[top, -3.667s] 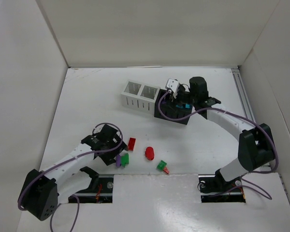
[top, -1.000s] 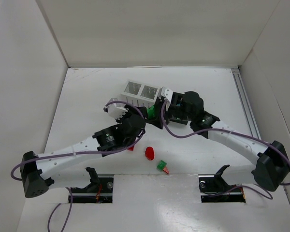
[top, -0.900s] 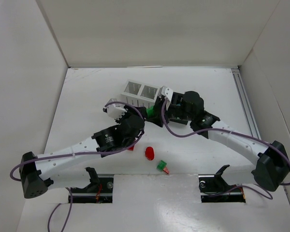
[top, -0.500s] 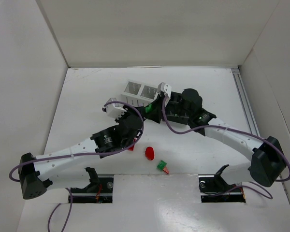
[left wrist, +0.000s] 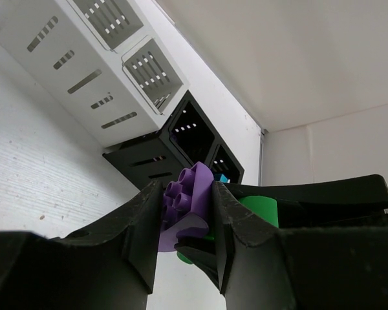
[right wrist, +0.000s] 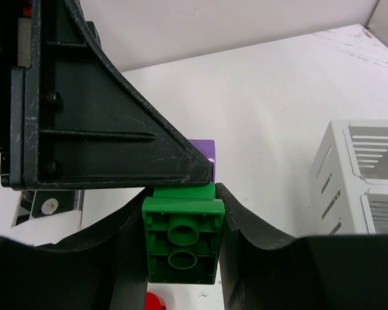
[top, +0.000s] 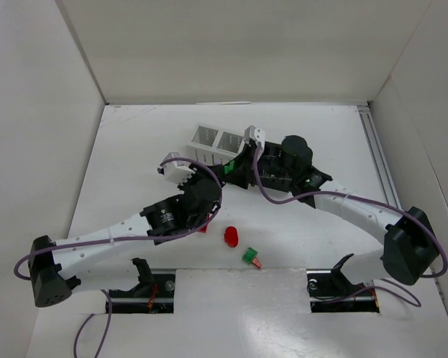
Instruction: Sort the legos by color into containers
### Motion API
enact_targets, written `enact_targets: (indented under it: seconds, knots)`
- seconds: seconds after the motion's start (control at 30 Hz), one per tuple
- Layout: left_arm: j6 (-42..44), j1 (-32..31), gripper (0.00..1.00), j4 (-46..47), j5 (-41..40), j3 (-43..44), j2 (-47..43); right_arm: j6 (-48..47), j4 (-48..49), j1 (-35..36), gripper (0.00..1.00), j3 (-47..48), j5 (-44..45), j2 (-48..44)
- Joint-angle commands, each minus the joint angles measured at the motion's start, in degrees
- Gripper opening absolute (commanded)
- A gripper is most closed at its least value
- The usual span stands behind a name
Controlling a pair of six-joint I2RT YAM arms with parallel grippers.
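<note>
Peeking from the end black container [left wrist: 230,161], a teal lego [left wrist: 222,177].

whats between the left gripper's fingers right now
A purple lego, studs showing, clamped in the left gripper between its fingers, with a green lego right behind it. The left wrist view shows this.

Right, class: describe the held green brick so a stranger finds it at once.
Start at the row of white and black cups. Beside it two grippers meet; the right gripper pinches the green brick. Unlike the purple piece in the left gripper beside it, it is green.
</note>
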Motion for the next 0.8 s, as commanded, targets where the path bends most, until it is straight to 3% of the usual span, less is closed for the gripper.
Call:
enact_targets:
  seconds: [0.0, 0.2, 0.47, 0.53, 0.63, 0.73, 0.77]
  knots:
    - [-3.80, -0.17, 0.00, -3.57, -3.73, 0.10, -0.37, -0.35, 5.71, -1.09, 0.21, -0.64, -6.99, -2.09]
    - [-9.53, 0.53, 0.00, -13.86, -5.68, -1.12, -2.04, -0.88, 5.18, -6.45, 0.16, -4.33, -10.51, -7.98]
    - [-6.20, 2.99, 0.00, -10.71, -3.74, -5.69, -3.71, -7.38, -5.07, -14.88, 0.16, -4.33, -14.03, -13.79]
    - [-1.64, 3.61, 0.00, -6.25, -3.22, -4.65, -2.93, -10.54, -7.73, -16.56, 0.16, -4.95, -13.42, -15.36]
    - [13.99, 6.59, 0.00, 2.28, 1.42, -2.45, -0.56, -15.63, -14.22, -20.16, 0.16, -7.05, -11.05, -18.00]
    - [28.23, 12.12, 0.00, 13.44, 14.15, 0.10, 2.61, -21.59, -22.92, -22.37, 0.16, -7.67, -6.83, -19.85]
    - [30.96, 13.79, 0.00, 17.03, 22.80, 1.24, 5.66, -22.93, -25.12, -23.24, 0.16, -7.67, -4.04, -20.63]
